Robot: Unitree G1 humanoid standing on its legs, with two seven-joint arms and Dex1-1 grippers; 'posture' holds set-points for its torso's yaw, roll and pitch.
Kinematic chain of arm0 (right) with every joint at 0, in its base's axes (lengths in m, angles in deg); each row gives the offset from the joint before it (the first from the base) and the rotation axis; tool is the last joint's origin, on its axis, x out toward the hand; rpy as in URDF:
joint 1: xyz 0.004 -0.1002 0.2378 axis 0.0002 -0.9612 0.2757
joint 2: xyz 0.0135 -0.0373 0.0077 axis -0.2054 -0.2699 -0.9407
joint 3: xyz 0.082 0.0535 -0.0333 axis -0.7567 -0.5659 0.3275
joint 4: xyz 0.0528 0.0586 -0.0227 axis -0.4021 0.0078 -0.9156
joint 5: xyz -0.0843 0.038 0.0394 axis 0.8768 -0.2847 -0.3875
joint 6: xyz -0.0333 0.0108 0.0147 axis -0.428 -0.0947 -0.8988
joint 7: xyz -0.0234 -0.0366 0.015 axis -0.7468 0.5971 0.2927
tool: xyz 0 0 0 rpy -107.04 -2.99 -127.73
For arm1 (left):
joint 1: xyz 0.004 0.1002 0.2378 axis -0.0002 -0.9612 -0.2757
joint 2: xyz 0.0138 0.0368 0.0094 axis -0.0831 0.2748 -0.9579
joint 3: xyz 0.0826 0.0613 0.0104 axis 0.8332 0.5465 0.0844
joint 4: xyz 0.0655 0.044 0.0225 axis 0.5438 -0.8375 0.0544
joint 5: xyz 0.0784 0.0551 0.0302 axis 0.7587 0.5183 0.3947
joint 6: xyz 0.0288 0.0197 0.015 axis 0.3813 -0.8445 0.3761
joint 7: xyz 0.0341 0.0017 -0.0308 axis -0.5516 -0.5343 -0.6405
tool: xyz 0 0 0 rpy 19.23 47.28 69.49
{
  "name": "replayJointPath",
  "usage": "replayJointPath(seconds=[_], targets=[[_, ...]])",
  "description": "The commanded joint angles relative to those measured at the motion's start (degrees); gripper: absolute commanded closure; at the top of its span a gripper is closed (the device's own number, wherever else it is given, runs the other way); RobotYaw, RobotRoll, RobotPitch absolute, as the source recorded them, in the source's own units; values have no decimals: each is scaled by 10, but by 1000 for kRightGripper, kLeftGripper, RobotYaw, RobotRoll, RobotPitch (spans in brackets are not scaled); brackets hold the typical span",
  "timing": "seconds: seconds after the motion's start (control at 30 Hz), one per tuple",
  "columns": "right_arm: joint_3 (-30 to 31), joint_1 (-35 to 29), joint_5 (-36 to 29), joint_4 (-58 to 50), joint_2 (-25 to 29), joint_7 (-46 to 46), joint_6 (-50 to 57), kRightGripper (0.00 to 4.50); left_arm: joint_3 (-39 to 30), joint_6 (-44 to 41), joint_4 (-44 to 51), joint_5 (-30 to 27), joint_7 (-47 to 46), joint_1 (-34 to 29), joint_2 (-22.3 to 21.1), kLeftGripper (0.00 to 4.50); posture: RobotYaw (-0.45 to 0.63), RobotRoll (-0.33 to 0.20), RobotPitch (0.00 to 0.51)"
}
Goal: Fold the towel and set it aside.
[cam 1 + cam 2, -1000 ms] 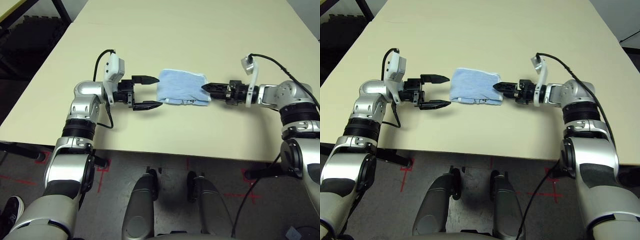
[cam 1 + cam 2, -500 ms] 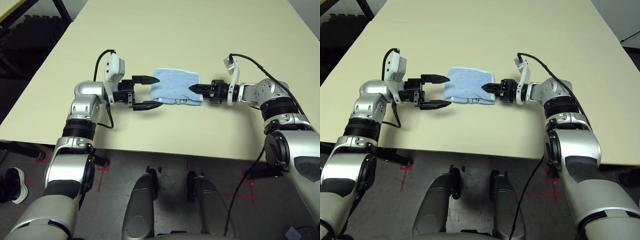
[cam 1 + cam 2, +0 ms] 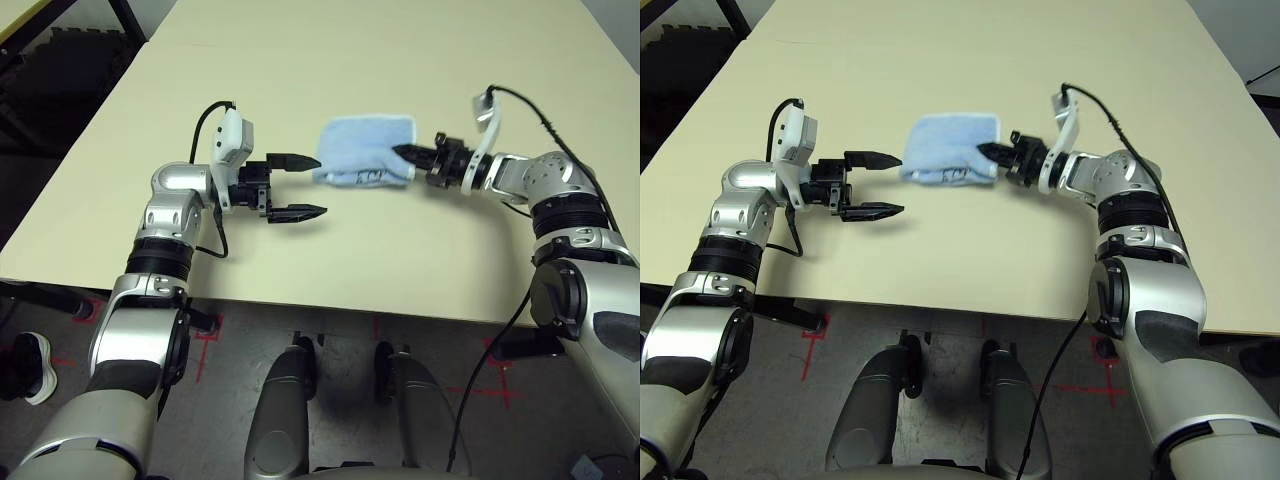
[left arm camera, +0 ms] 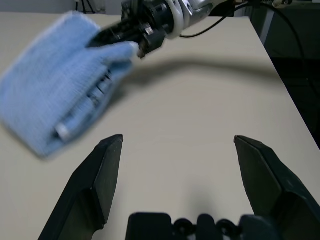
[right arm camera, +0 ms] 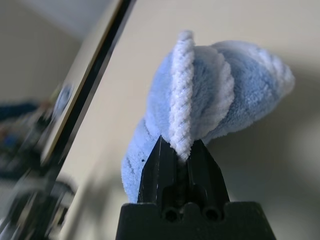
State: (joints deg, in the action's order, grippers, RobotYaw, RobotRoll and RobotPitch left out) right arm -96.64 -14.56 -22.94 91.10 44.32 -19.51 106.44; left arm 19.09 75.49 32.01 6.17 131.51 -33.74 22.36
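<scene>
The towel (image 3: 365,150) is a light blue terry cloth, folded into a small bundle in the middle of the table, with a whitish edge (image 5: 182,95) and dark print on its near side. My right gripper (image 3: 404,153) is shut on the towel's right edge, and the fabric bunches up between its fingers (image 5: 158,167). My left gripper (image 3: 300,186) stands open just left of the towel, apart from it, with nothing between its fingers (image 4: 107,165). In the left wrist view the towel (image 4: 60,100) is lifted at the pinched side.
The cream table (image 3: 380,60) stretches wide behind the towel. Its near edge (image 3: 330,305) runs beneath both arms. Its left edge (image 3: 100,110) drops to dark floor and a black frame.
My right gripper has closed on the towel's right edge and lifted it there, moving the towel slightly back. The left gripper has stayed open and nearly still.
</scene>
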Motion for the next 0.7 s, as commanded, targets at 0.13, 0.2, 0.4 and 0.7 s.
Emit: replayJointPath(seconds=[0.13, 0.2, 0.4, 0.7], targets=[[-90, -12, -26, 61, 33, 93, -191, 4495, 2, 11, -27, 1, -13, -3, 7, 0, 24, 0, 219], [-107, -11, -28, 87, 47, 111, -241, 4495, 3, 12, -29, 1, -15, -4, 10, 0, 20, 0, 217], [-138, -14, -32, 155, 87, 148, -330, 4495, 7, 11, -28, 2, -15, -3, 14, 0, 16, 0, 215], [-169, -25, -57, 191, 113, 153, -326, 4495, 8, 4, -15, 0, -12, -10, 11, 0, 30, 0, 208]])
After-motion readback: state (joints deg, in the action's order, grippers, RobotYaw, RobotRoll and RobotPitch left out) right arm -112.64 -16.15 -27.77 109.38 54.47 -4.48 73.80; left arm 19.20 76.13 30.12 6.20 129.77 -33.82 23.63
